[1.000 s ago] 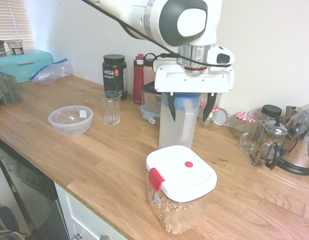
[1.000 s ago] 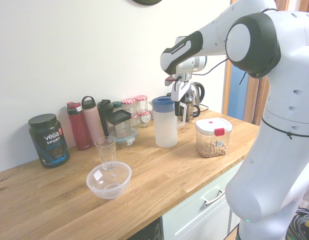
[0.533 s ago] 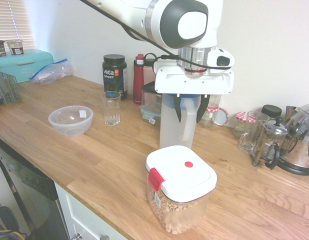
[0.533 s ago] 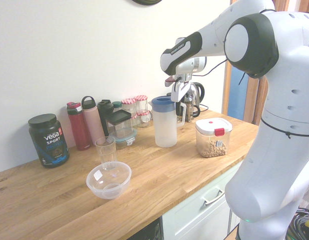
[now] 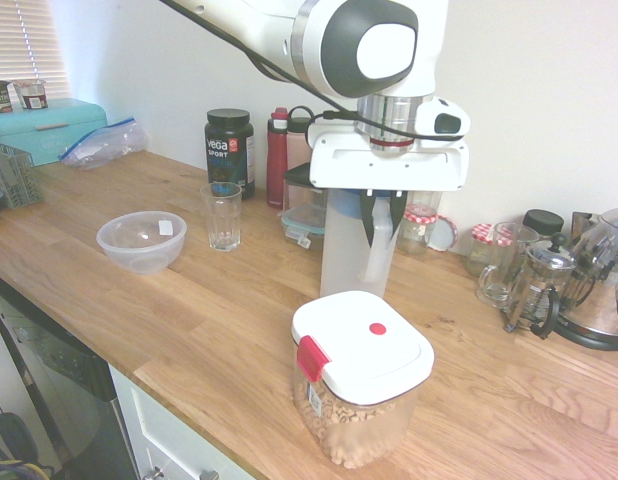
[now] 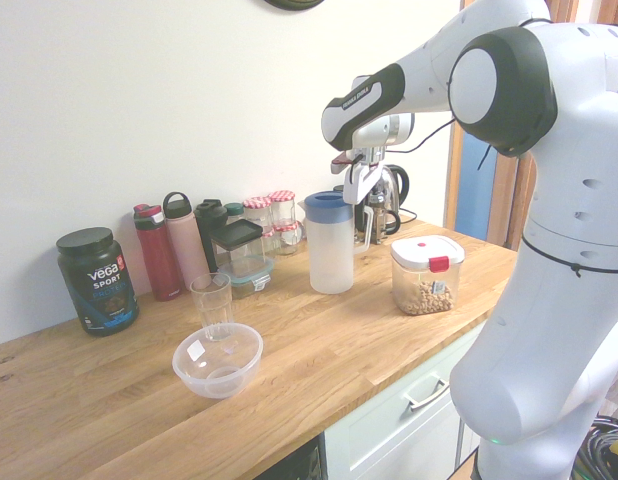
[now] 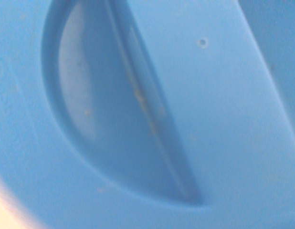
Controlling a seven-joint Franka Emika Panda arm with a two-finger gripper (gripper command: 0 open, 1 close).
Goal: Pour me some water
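A translucent water pitcher (image 5: 341,255) (image 6: 329,255) with a blue lid (image 6: 326,206) stands upright mid-counter. My gripper (image 5: 378,222) (image 6: 360,203) reaches down from above. It is shut on the pitcher's white handle (image 5: 377,262), on the side facing the white-lidded container. The wrist view is filled by the blue lid (image 7: 219,95) from close by. An empty drinking glass (image 5: 224,215) (image 6: 211,299) stands apart from the pitcher, beside the clear bowl.
A clear plastic bowl (image 5: 141,241) (image 6: 218,360) sits near the glass. A white-lidded container of pellets (image 5: 361,375) (image 6: 425,272) stands close in front of the pitcher. Behind are a Vega tub (image 5: 229,150), bottles (image 6: 157,252), jars (image 6: 268,215), a French press (image 5: 537,285) and a kettle (image 5: 601,290).
The fingers stood wide either side of the pitcher's handle a second ago. They have since closed in on it. The pitcher has not moved.
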